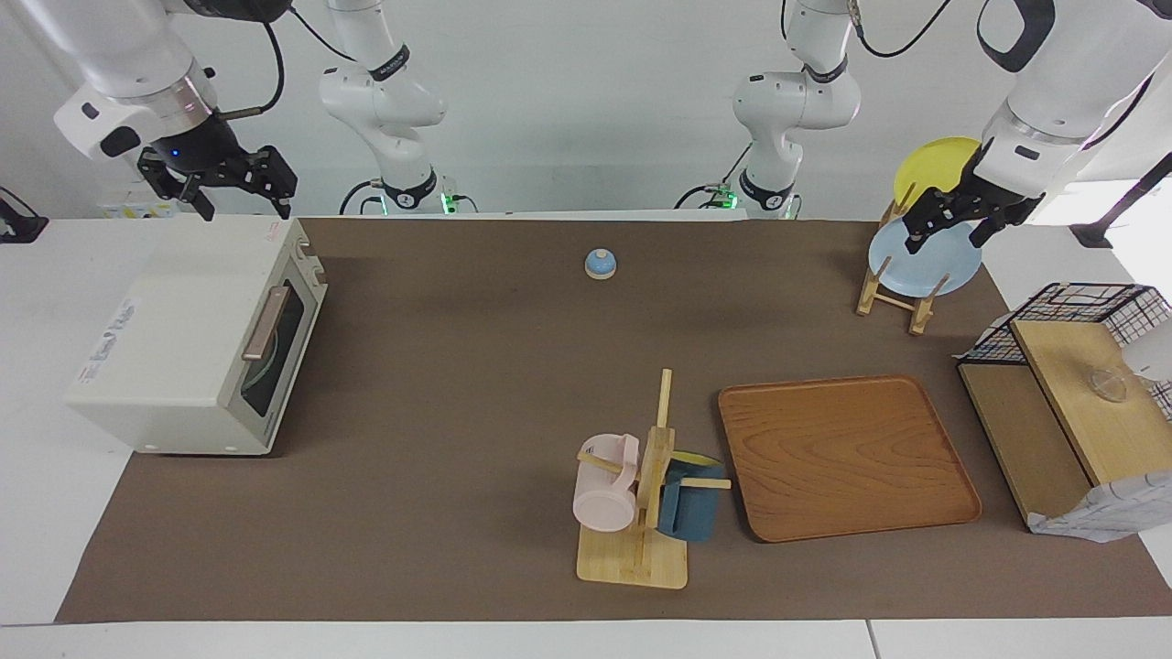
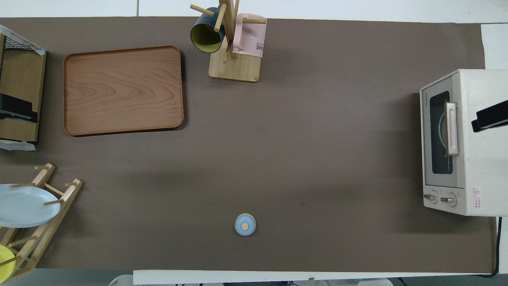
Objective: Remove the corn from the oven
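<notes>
The cream-white oven (image 1: 183,339) stands at the right arm's end of the table, its dark glass door shut and its tan bar handle (image 1: 265,322) facing the table's middle. It also shows in the overhead view (image 2: 476,143). The corn is hidden; through the glass only a round rim shows. My right gripper (image 1: 243,203) hangs open and empty in the air over the oven. My left gripper (image 1: 948,240) hangs open and empty by the wooden shelf.
A small blue dome (image 1: 600,264) sits mid-table near the robots. A mug tree (image 1: 645,513) holds a pink and a blue mug. A wooden tray (image 1: 842,458) lies beside it. The plate rack (image 1: 893,293) holds a light-blue and a yellow plate. A wire basket and a wooden shelf (image 1: 1053,412) stand at the left arm's end.
</notes>
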